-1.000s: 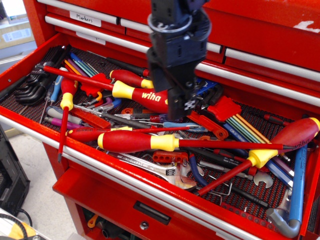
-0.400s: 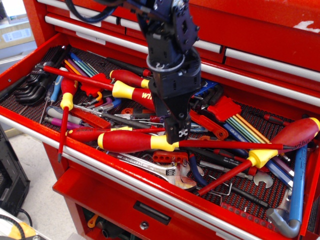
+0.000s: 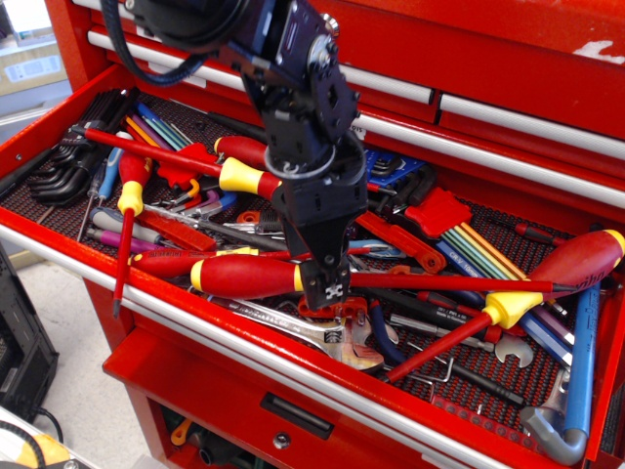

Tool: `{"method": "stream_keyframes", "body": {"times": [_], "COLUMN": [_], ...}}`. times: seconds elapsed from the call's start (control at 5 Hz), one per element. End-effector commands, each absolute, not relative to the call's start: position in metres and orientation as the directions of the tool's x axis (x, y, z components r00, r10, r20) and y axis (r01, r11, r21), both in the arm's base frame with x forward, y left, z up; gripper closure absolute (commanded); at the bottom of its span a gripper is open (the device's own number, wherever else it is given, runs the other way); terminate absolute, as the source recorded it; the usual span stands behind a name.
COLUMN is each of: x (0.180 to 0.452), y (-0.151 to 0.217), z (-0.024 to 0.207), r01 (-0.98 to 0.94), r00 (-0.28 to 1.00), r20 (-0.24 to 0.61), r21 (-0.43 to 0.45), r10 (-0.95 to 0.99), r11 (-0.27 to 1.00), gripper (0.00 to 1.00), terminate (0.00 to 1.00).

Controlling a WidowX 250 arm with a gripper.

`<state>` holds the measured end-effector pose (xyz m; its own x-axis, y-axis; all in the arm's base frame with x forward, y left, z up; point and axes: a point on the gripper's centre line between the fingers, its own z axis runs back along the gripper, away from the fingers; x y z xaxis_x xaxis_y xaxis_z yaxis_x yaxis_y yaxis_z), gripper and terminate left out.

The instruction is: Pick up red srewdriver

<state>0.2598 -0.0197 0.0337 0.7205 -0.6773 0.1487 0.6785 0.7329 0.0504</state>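
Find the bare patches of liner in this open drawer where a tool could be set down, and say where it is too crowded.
Bare liner shows at the back right, between the colored hex keys and the small screwdriver. A thinner patch lies front right, beside the blue wrench. The middle is crowded: the pincer sits at the red srewdriver, over stacked tools.

A red metal tool chest (image 3: 508, 59) fills nearly the whole view, its closed upper drawers crossed by silver pull rails (image 3: 527, 122). One closed drawer carries a small white label (image 3: 166, 37) with handwriting. Below sits another red drawer front with a dark recessed latch (image 3: 296, 415). At the lower left, pale grey floor (image 3: 83, 391) shows beside a black object (image 3: 20, 342). Lighting is bright and even.
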Motion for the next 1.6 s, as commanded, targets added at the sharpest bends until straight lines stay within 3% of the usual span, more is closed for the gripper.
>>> {"method": "stream_keyframes", "body": {"times": [0.0, 0.4, 0.6, 1.0, 1.4], "x": [0.262, 0.267, 0.267, 0.265, 0.27], "y": [-0.01, -0.011, -0.01, -0.005, 0.027], "z": [0.016, -0.01, 0.0, 0.07, 0.121], "r01": [0.683, 0.666, 0.664, 0.692, 0.795], "r00": [0.706, 0.71, 0.718, 0.717, 0.607], "r20": [0.201, 0.257, 0.233, 0.057, -0.046], "r21": [0.064, 0.058, 0.053, 0.059, 0.046], "r10": [-0.68, -0.655, -0.656, -0.694, -0.793], "r11": [0.728, 0.744, 0.746, 0.72, 0.605], "gripper": [0.0, 0.0, 1.0, 1.0, 1.0], "terminate": [0.0, 0.0, 0.0, 0.0, 0.0]}}
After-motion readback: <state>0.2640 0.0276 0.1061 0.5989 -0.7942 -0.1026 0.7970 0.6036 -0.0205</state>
